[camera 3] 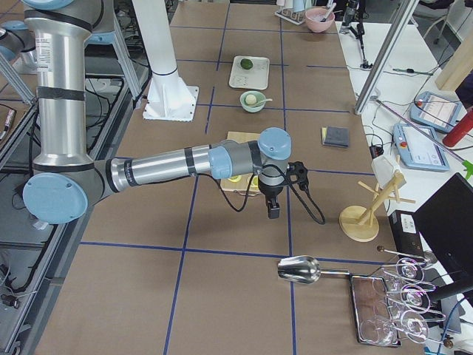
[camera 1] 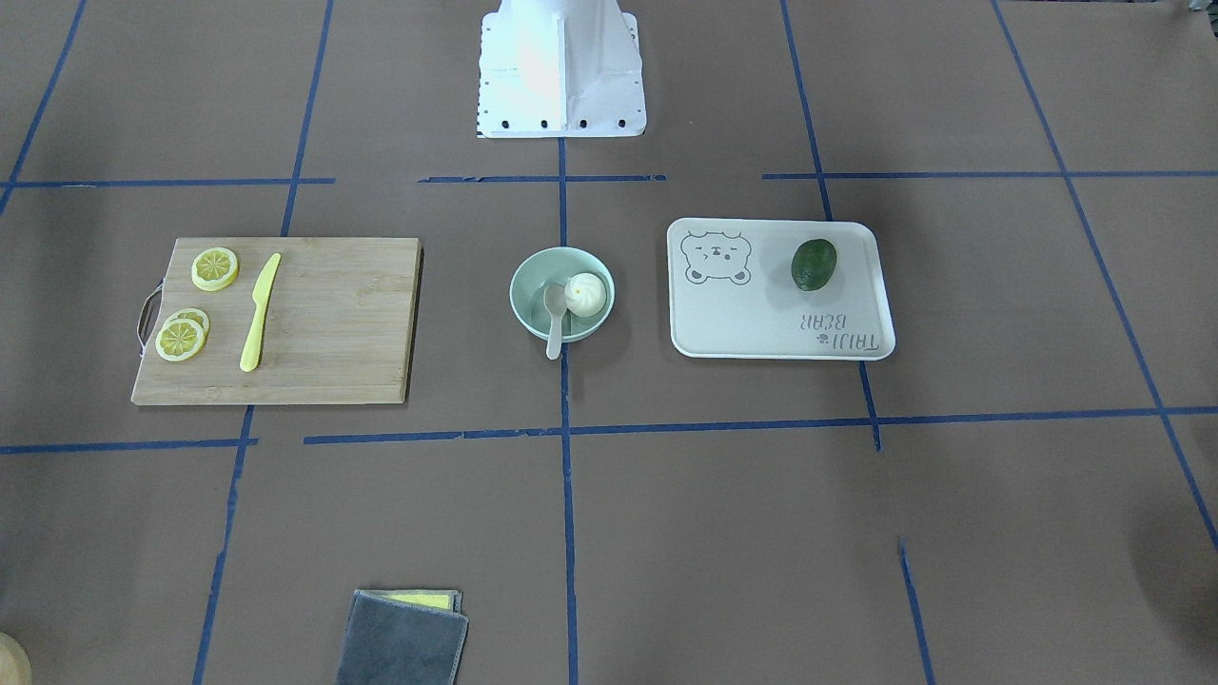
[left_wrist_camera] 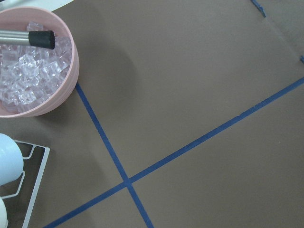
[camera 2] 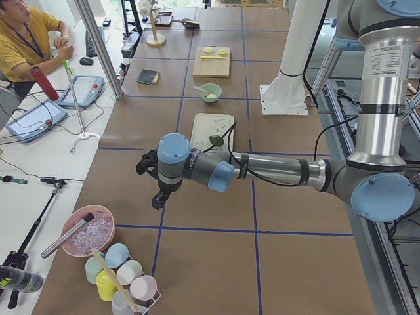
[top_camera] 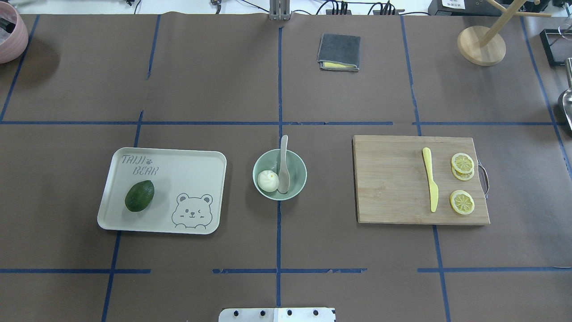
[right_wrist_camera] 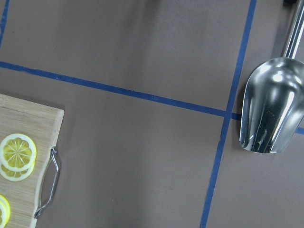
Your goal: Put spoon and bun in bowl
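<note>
Mint-green and in the middle of the row nearest the robot, the bowl (top_camera: 298, 170) already holds both things. The bun (top_camera: 268, 180) sits inside on the robot's left. The spoon (top_camera: 283, 163) lies beside it, touching or nearly so, with its scoop down in the bowl and its handle leaning out over the far rim. By that, the task looks done, and the step in hand is only to finish clear of the bowl.

On the same row the tray (top_camera: 187, 179) with the avocado (top_camera: 139, 195) lies to the left. To the right is the cutting board (top_camera: 389, 179) with the knife (top_camera: 430, 179) and lemon slices (top_camera: 462, 163). None of these needs touching. Farther out lies the folded cloth (top_camera: 338, 51).

Farthest from the bowl are the two arms, each stretched toward its own end of the table. The left gripper (camera 2: 156, 202) hangs near the pink bowl of ice (left_wrist_camera: 71, 85), and the right gripper (camera 3: 272, 211) hangs above the table between the board and the metal scoop (right_wrist_camera: 270, 109). Both stand wide open, though only the side views show them.

Doing this well means any homing move should go up first and keep wide of the overhanging spoon handle, which a brush could probably lever out. It should also clear the ice bowl and the scoop.
</note>
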### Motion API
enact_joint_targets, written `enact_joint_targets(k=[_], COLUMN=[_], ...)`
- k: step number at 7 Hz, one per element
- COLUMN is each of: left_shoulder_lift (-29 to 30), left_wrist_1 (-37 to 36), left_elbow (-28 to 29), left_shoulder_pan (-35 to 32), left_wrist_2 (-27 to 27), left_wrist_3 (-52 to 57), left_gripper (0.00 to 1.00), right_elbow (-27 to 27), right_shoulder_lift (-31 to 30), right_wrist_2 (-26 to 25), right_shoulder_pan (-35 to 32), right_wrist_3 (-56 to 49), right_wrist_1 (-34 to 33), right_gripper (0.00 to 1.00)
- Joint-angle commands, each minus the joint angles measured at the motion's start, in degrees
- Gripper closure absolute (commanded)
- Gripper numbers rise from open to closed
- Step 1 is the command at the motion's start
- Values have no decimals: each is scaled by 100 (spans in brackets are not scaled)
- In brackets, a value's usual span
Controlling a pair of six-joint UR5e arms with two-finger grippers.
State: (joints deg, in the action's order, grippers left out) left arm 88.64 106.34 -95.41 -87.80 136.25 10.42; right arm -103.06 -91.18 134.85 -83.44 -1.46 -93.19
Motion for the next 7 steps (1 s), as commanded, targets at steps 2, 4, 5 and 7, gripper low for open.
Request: enact_joint_targets(k=[2,4,5,7], left_shoulder_lift=[-84,-102,-119,-250], left_wrist_1=[577,1046,1047,576], left_elbow=[354,515,289,-71], left_shoulder_pan=[-1,8,95,166], left_wrist_2=[-107,-81,-133,-212], left_wrist_3=[-110,-921,-1546,-1579], left_gripper=[0,0,0,0], right_elbow=[41,32,41,76], right_shoulder_lift=[22,22,152,162], right_wrist_2=[32,59,7,58], right_shoulder_pan=[82,300,537,601], right_wrist_3=[-65,92,407,454], right_wrist_1=[-94,-59,-58,-41], right_gripper=[0,0,0,0])
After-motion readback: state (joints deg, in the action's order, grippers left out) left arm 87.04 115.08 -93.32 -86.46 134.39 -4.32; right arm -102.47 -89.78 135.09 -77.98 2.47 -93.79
